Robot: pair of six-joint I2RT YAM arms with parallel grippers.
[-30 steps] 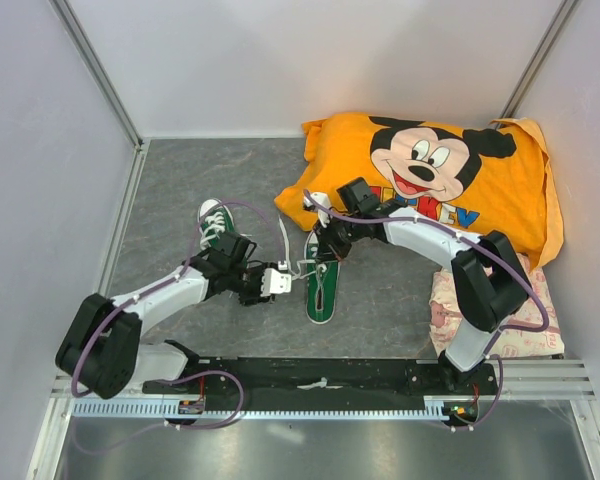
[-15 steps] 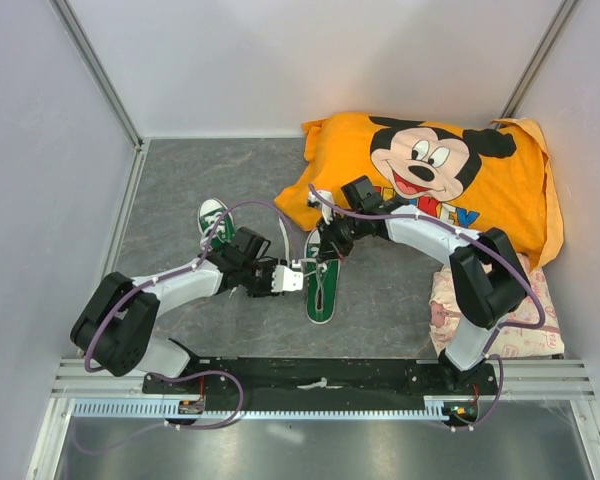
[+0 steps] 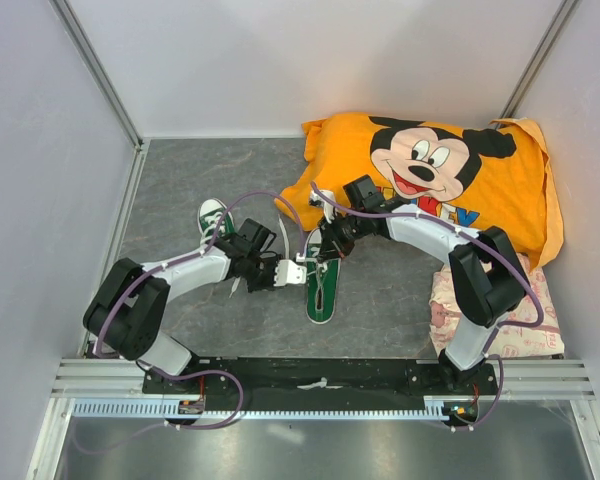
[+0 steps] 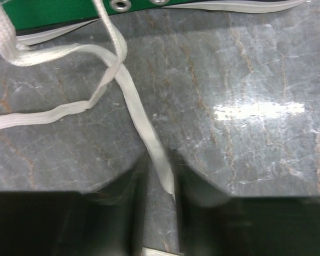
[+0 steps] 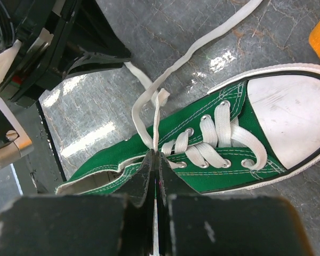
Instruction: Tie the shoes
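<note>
One green sneaker [image 3: 320, 287] lies on the grey table between both arms; its white toe cap points to the orange cloth. In the right wrist view this shoe [image 5: 224, 172] lies below my right gripper [image 5: 158, 159], which is shut on a white lace [image 5: 156, 114] just above the top eyelets. My left gripper [image 4: 160, 186] is low over the table beside the shoe's side [image 4: 53, 13]. Its jaws stand slightly apart, with the free lace end [image 4: 149, 144] lying between them, unpinched. The second shoe [image 3: 212, 217] rests further left, partly behind the left arm.
An orange Mickey Mouse cloth [image 3: 430, 175] covers the back right of the table. A pale pink bundle [image 3: 515, 318] lies by the right arm's base. Walls close in on the left, back and right sides. A black rail [image 3: 320, 378] runs along the near edge.
My left gripper has moved only a little, and its jaws have narrowed around the lace end. The right gripper has kept its hold and barely moved.
</note>
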